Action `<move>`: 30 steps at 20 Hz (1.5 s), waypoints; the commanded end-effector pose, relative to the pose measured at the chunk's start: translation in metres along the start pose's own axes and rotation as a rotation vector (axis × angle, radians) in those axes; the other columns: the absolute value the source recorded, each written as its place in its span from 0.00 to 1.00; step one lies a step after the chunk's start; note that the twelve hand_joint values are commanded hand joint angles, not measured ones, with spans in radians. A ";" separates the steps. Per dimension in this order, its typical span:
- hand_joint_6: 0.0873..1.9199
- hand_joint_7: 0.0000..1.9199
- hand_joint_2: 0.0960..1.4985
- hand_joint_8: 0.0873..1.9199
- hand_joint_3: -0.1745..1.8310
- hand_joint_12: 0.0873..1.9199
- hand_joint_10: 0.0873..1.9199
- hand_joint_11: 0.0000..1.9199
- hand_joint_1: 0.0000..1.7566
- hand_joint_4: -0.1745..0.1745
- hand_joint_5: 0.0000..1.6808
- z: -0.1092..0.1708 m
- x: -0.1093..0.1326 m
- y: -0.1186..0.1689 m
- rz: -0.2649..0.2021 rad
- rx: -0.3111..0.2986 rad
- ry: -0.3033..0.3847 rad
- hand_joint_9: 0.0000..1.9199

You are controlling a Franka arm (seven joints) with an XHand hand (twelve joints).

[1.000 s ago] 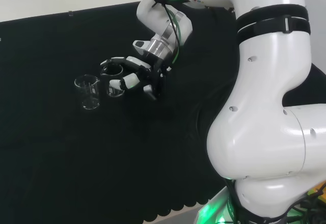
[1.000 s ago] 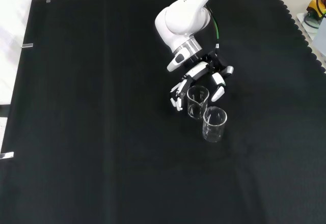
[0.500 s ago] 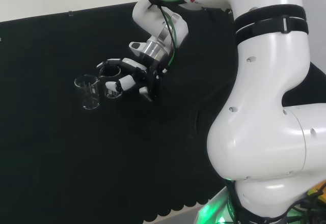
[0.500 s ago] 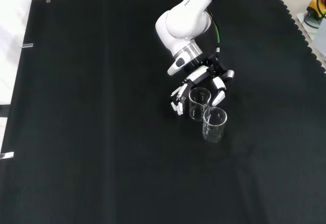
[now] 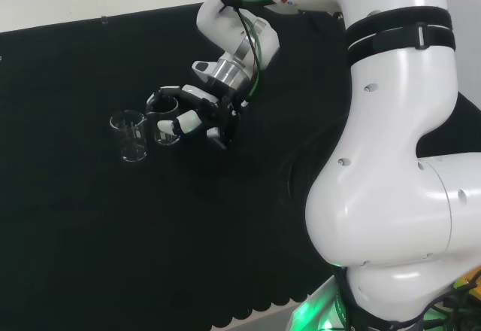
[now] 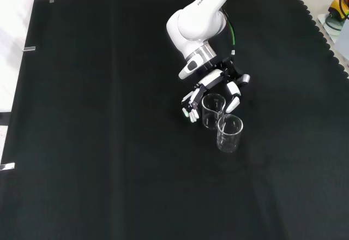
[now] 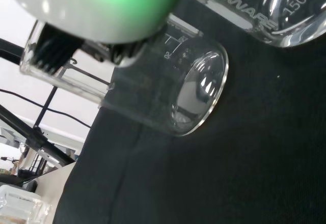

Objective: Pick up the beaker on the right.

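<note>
The beaker (image 6: 212,111) the hand is around stands upright on the black surface (image 6: 98,142), near the middle of the front view. It is clear glass and looks empty. In the head view this beaker (image 5: 167,128) is the one on the right. A second beaker (image 6: 229,132) stands just beside it, lower in the front view and on the left in the head view (image 5: 132,137). The two look very close, and I cannot tell if they touch.

The hand (image 6: 215,82) comes down from the top of the front view. Its fingers (image 6: 191,106) and thumb (image 6: 233,95) curl around the first beaker, one on each side. In the head view the hand (image 5: 197,113) wraps the beaker from the right. In the wrist view, both beakers look big and close.
</note>
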State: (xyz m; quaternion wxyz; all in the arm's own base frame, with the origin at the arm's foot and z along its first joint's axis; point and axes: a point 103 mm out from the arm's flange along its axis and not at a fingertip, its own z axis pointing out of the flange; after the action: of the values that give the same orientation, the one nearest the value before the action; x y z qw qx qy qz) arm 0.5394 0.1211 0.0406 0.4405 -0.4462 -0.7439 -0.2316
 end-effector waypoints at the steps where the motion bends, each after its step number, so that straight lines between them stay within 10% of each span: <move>1: 0.60 0.35 0.21 0.33 0.66 0.68 0.25 0.02 0.64 0.49 0.33 0.004 0.003 0.003 0.015 -0.034 -0.032 0.33; 10: 0.61 0.48 0.34 0.46 0.57 0.67 0.25 0.15 0.65 0.49 0.56 0.009 0.004 0.004 0.031 -0.065 -0.046 0.47; 14: 0.56 0.64 0.33 0.42 0.56 0.56 0.32 0.36 0.72 0.62 0.66 0.006 0.005 0.004 0.042 -0.113 -0.080 0.57; 20: 0.40 0.77 0.32 0.26 0.49 0.44 0.15 0.55 0.80 0.06 0.72 -0.009 0.009 0.001 0.033 -0.162 -0.085 0.71; 30: 0.33 0.79 0.32 0.20 0.46 0.38 0.00 0.62 0.82 0.00 0.75 -0.039 0.022 -0.007 -0.022 -0.200 -0.171 0.79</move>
State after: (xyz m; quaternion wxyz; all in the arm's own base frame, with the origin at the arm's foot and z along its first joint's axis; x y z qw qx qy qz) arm 0.5457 0.1103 0.0680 0.3539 -0.4979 -0.7438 -0.2715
